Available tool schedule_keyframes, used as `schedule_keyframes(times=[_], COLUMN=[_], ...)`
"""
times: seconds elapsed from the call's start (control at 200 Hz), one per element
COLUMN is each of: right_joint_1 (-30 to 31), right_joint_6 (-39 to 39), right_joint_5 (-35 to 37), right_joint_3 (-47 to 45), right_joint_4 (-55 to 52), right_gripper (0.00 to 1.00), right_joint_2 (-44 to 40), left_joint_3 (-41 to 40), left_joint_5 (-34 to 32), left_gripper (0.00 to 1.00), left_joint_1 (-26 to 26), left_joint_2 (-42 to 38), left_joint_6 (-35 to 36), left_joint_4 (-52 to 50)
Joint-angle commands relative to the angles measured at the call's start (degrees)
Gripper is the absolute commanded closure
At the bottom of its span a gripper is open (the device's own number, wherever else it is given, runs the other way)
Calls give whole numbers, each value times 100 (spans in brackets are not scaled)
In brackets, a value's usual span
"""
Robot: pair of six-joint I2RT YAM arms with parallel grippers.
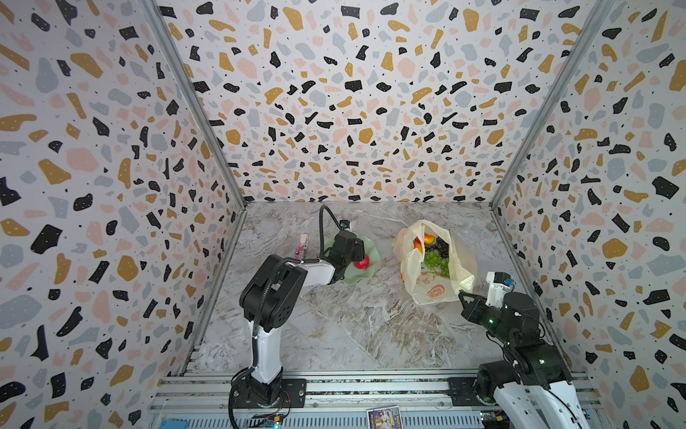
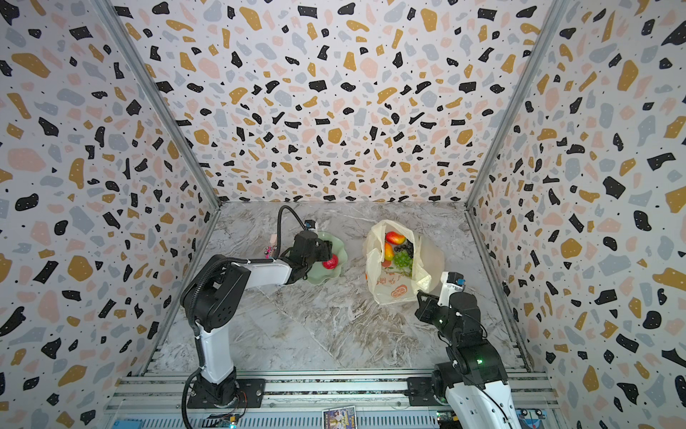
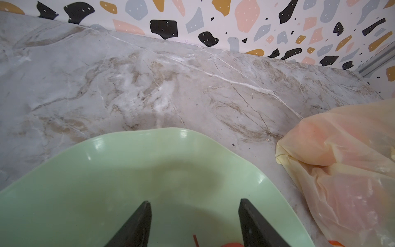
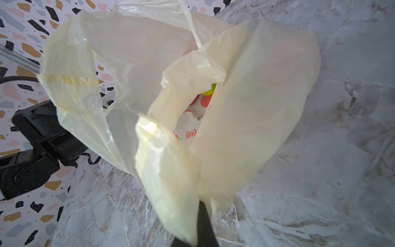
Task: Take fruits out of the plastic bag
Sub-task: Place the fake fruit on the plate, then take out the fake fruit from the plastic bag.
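The pale-yellow plastic bag (image 1: 432, 286) (image 2: 399, 289) lies at the right with its mouth open. Inside I see the fruits: a green grape bunch (image 1: 437, 262), dark grapes (image 1: 441, 245) and a red-yellow peach-like piece (image 1: 428, 239). My right gripper (image 4: 202, 205) (image 1: 462, 295) is shut on the bag's near edge, holding it up. One red apple (image 1: 362, 262) (image 2: 330, 262) rests on the pale green plate (image 1: 365, 278) (image 3: 106, 171). Just above that apple, my left gripper (image 3: 195, 201) (image 1: 361, 255) is open, with nothing between its fingers.
A tiny pink trinket (image 1: 300, 252) (image 2: 271, 250) lies left of the plate, close beside it. Patterned walls close in the marble table on three sides. A metal rail (image 1: 371, 386) runs along the front edge, carrying both arm bases.
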Motion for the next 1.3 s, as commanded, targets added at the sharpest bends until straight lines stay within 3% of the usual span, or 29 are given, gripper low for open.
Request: schedule_keyframes(times=[0.0, 0.315, 0.471, 0.716, 0.911, 1.046, 1.296], right_joint_1=[25, 25, 25, 25, 25, 25, 209], right_joint_6=[23, 25, -35, -141, -161, -346, -367], right_joint_5=[-23, -16, -57, -346, -388, -328, -333], right_joint_3=[30, 59, 163, 120, 153, 78, -159], right_joint_4=[52, 147, 331, 767, 996, 1104, 1186], right_gripper=[100, 100, 100, 99, 100, 100, 100], right_joint_2=[-63, -74, -66, -299, -715, -928, -943], left_joint_3=[81, 124, 327, 779, 1245, 1470, 1960], left_joint_5=[31, 15, -256, -949, -1217, -1003, -1042], left_gripper=[34, 35, 37, 40, 49, 54, 59], left_joint_1=[-10, -21, -281, -1240, -2555, -3298, -3826], left_joint_2=[-197, -577, -1088, -2167, -2696, -2580, -1542], left_joint_6=[-52, -104, 2, 181, 857, 812, 465], left_joint_4=[205, 23, -491, -1320, -1521, -1607, -1861])
